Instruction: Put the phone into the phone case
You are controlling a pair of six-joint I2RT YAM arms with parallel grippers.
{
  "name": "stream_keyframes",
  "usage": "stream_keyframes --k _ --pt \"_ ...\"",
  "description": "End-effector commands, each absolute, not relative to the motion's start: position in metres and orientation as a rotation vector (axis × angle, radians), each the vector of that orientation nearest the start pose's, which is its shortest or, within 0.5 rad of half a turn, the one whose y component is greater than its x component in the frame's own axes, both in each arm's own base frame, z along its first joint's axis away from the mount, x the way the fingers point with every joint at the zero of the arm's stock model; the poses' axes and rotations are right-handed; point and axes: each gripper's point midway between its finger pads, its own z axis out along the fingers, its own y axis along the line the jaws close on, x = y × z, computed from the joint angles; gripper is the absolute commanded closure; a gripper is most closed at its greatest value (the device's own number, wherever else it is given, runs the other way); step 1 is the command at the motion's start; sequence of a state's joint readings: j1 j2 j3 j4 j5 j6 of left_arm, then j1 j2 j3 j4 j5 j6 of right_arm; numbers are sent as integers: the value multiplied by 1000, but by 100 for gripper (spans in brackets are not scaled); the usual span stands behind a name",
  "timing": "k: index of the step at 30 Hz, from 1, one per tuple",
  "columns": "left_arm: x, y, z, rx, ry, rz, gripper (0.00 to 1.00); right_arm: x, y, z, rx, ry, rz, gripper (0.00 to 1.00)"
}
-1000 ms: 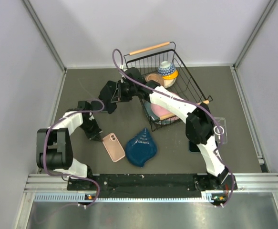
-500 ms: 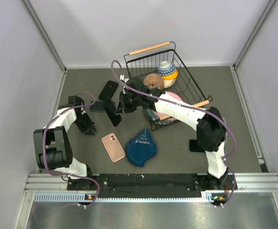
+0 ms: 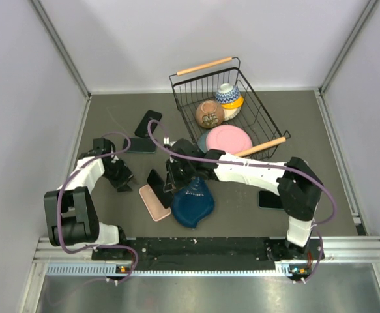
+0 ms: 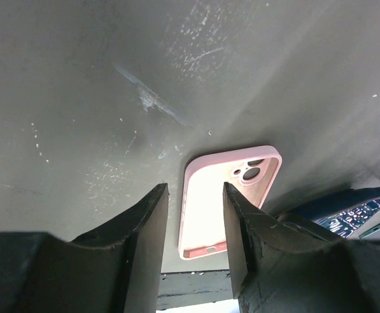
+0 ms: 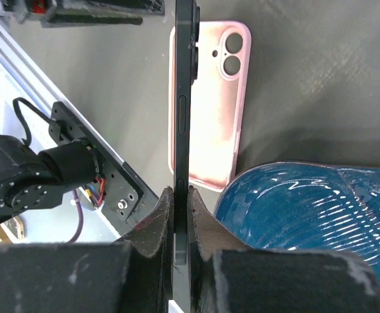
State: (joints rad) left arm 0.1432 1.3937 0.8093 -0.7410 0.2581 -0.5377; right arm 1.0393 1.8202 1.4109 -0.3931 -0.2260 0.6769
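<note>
The pink phone case (image 3: 153,201) lies open side up on the dark table, just left of the blue plate. My right gripper (image 3: 169,182) is shut on a black phone (image 3: 156,181) and holds it on edge just above the case. In the right wrist view the phone (image 5: 182,98) stands edge-on between the jaws (image 5: 180,193), over the left edge of the case (image 5: 213,104). My left gripper (image 3: 123,178) is open and empty, just left of the case. In the left wrist view the case (image 4: 232,195) lies just beyond the open gripper (image 4: 194,202).
A blue shell-shaped plate (image 3: 193,203) touches the case's right side. A black wire basket (image 3: 258,107) with bowls and a pink plate stands at the back. Other dark phones lie at the back left (image 3: 148,122), (image 3: 139,145) and near the right arm (image 3: 268,199).
My right gripper has carried the black phone from beside the basket forward and down to the pink case. My left gripper shifted slightly and stays left of the case.
</note>
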Motion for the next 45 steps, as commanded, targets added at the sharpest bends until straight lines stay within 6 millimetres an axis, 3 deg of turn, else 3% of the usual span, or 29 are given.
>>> stream_keyframes --k 1,6,9,11,13,14,15,26,31,45 --pt "247 -24 55 -912 2718 -402 55 185 463 172 -533 2415 1141 100" --pt "247 -22 59 -912 2701 -415 53 176 469 164 -519 2433 1148 100" --pt "245 -39 57 -923 2706 -573 52 169 478 156 -515 2431 1162 100" --pt "240 -44 51 -961 2720 -635 58 168 484 146 -506 2455 1166 100" --pt "237 -40 42 -1022 2738 -613 69 164 487 140 -505 2467 1150 100" --pt "236 -33 39 -1063 2749 -556 95 163 488 134 -494 2482 1139 100" --pt "228 -24 33 -1099 2786 -452 100 163 488 131 -487 2488 1131 100" --pt "207 -14 9 -1209 2746 -326 100 163 483 97 -437 2565 1050 100" --pt "205 -22 4 -1217 2765 -391 100 162 485 82 -426 2596 1037 100" --pt "207 -17 4 -1214 2754 -357 100 146 502 56 -492 2640 1102 100"
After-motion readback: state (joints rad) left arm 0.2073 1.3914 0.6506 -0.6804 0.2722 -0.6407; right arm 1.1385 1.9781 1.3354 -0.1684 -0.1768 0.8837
